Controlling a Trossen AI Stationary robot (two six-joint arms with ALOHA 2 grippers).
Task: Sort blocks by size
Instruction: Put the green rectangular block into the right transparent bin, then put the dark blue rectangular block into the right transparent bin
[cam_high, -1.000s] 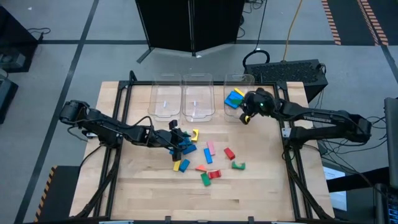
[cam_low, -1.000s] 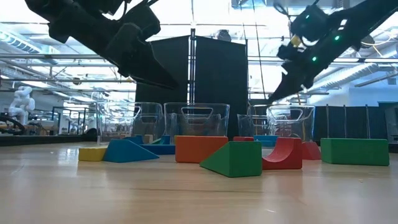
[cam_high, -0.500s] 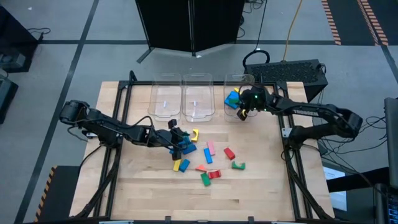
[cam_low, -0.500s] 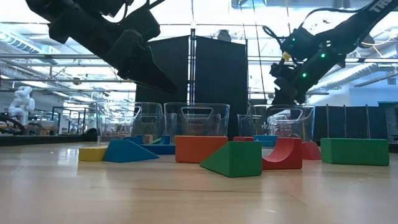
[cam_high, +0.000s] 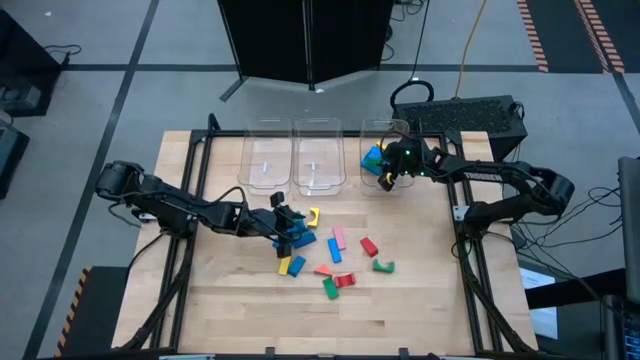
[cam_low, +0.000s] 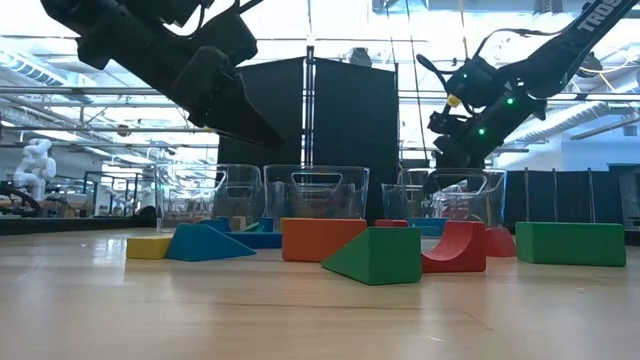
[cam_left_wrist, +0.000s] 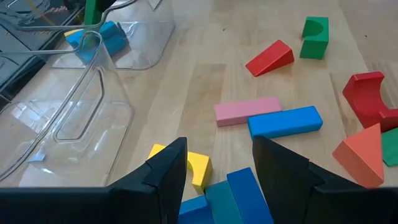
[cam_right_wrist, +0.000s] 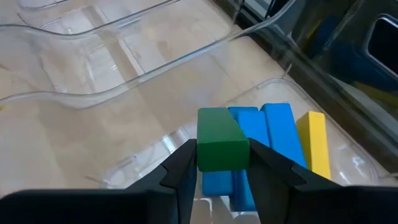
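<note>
Right gripper (cam_right_wrist: 222, 168) sits over the right-hand clear bin (cam_high: 388, 130), upper centre-right of the high view. Its fingers (cam_right_wrist: 180, 171) stand on either side of a green block (cam_right_wrist: 221, 146), touching its sides; whether the grip is firm or slackening cannot be told. Below it in the bin lie two blue blocks (cam_right_wrist: 273, 134) and a yellow block (cam_right_wrist: 314, 143).

Left gripper (cam_left_wrist: 217, 165) is low over the loose blocks (cam_high: 335, 262) at mid-table, jaws parted and holding nothing. Blue blocks (cam_left_wrist: 245, 199) lie just beneath them, a yellow arched block (cam_left_wrist: 198, 169) beside.

The middle bin (cam_high: 318, 155) and left bin (cam_high: 263, 158) show no blocks.

Lettering on the right arm in the low view, upper right corner, is cut off but begins "TROS". No other writing is legible.
</note>
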